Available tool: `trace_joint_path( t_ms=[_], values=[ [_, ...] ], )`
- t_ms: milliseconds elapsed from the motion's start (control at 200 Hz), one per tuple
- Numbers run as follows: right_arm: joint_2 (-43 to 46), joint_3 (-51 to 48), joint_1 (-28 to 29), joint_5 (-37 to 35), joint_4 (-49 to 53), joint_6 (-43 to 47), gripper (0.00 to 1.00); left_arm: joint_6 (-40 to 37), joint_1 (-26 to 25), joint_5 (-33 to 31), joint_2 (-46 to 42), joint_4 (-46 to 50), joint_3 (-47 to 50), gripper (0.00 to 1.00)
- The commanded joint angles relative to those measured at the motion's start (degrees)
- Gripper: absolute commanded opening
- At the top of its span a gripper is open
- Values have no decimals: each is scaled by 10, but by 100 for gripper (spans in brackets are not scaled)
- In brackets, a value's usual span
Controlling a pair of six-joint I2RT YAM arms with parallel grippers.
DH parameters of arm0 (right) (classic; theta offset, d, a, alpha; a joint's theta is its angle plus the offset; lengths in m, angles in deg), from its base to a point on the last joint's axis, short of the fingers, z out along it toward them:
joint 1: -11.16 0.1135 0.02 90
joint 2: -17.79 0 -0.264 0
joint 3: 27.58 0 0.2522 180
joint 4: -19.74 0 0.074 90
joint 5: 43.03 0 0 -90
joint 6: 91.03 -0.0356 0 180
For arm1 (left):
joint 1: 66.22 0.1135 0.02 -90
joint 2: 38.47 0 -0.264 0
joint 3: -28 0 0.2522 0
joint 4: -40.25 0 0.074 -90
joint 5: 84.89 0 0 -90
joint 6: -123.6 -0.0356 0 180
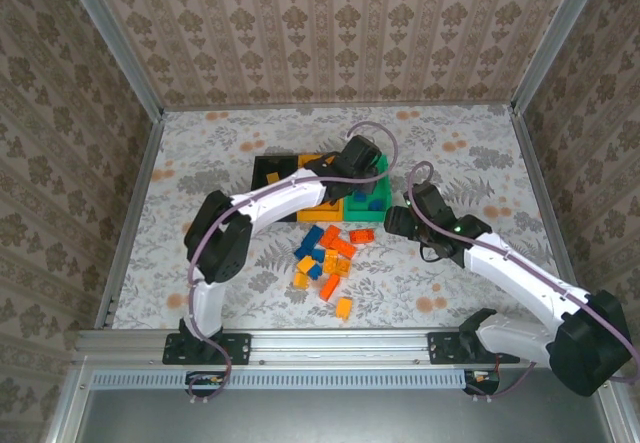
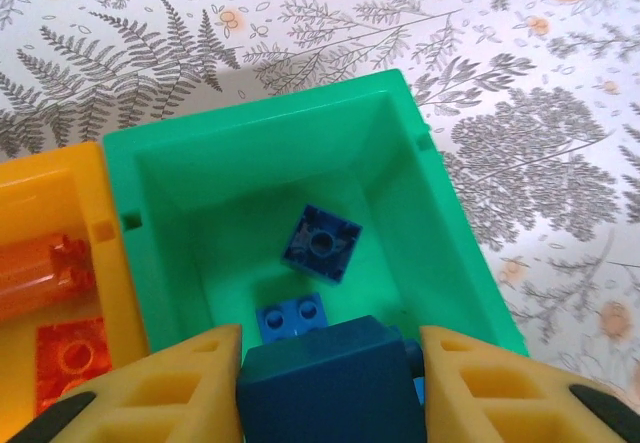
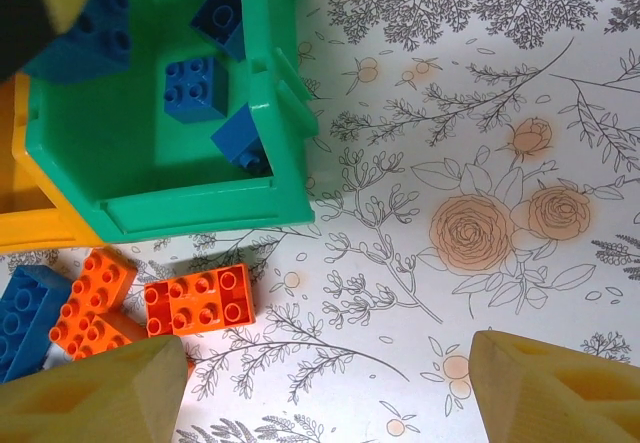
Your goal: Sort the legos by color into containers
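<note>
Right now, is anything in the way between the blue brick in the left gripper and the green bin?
Nothing visible. The left gripper holds the dark blue brick right above the open green bin. Other blue bricks lie on its floor, with room beside them.

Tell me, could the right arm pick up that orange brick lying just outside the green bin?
Probably yes. The right gripper hangs open nearby, and the orange brick lies bare on the table, though other bricks crowd its left side.
</note>
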Motion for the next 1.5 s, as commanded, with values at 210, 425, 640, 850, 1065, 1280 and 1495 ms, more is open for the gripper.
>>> trace_joint_path(
  t_ms=[210,425,640,850,1065,1280,1495],
  values=[
    [29,0,-4,-5,29,-5,79,-7,-6,9,-1,21,-41,67],
    [37,0,-4,8,23,4,81,-2,-23,7,-107,-21,34,84],
    [44,-13,-2,67,-1,25,81,15,-52,-9,-262,-68,185,100],
    [32,-35,57,94,-17,40,81,77,-95,-77,-428,-78,403,100],
    [-25,-64,155,80,-73,8,81,149,-111,-113,-569,-53,554,100],
    [-106,-46,229,22,-115,-62,85,182,-114,-136,-649,-29,619,100],
    [-181,-13,264,-21,-126,-124,84,184,-115,-151,-670,-6,631,100]
  ],
)
